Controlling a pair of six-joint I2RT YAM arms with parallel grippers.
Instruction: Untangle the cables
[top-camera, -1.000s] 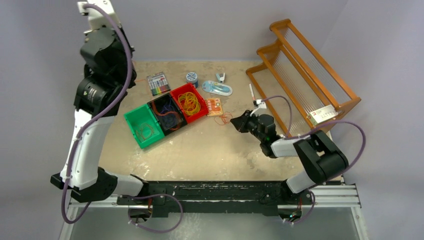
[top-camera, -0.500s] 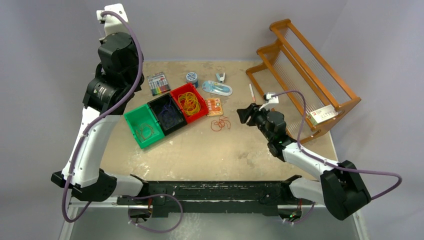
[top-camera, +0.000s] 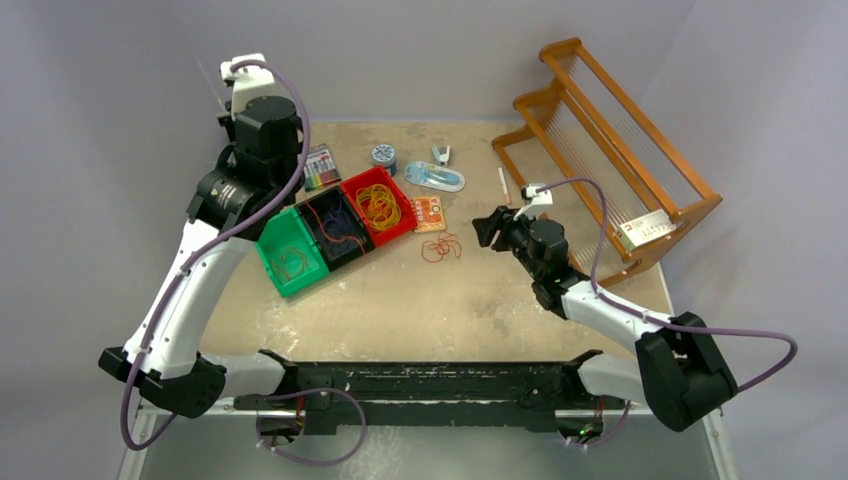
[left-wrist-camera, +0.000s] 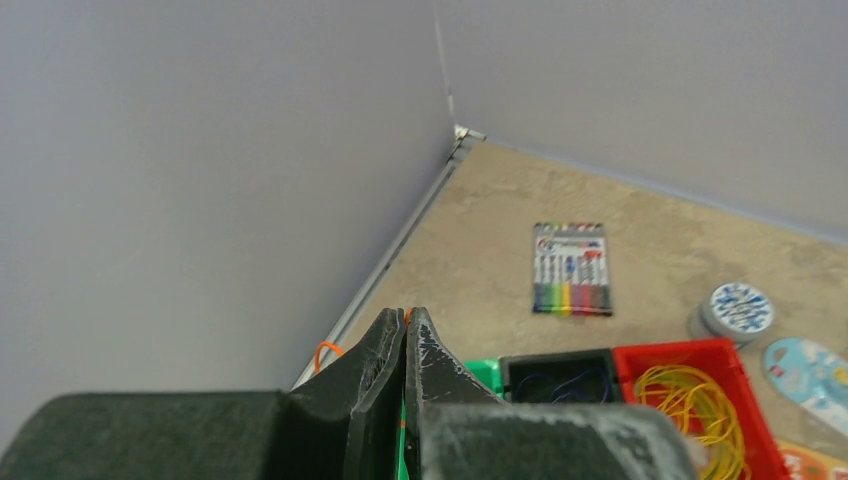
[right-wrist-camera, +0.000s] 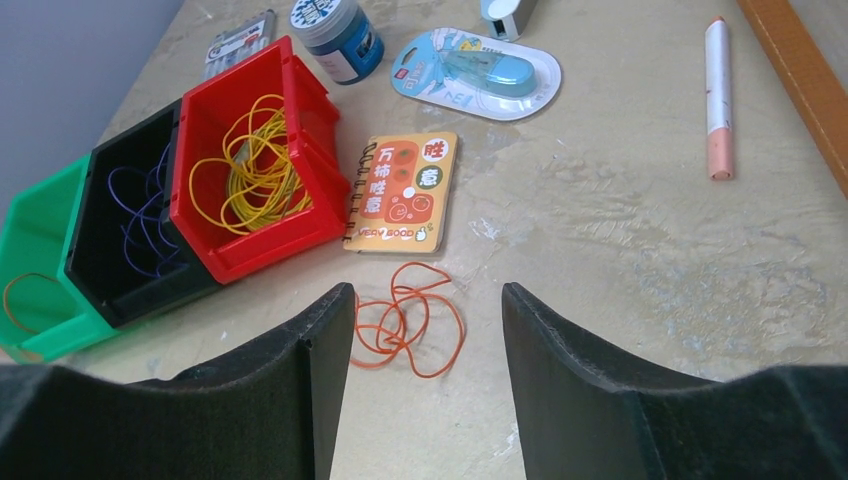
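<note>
Right gripper: jaws spread wide, nothing between them, above the beige tabletop. A loose tangle of thin orange wire loops lies on the table below the gap, just beside a small orange spiral notebook.

Left gripper: jaws pressed together. A thin orange strand shows at the tip seam and beside one finger, apparently pinched.

Yellow wire loops are in the red plastic bin. Dark purple loops are in the black bin. A few orange loops are in the green bin. The bins touch in a row.
</note>
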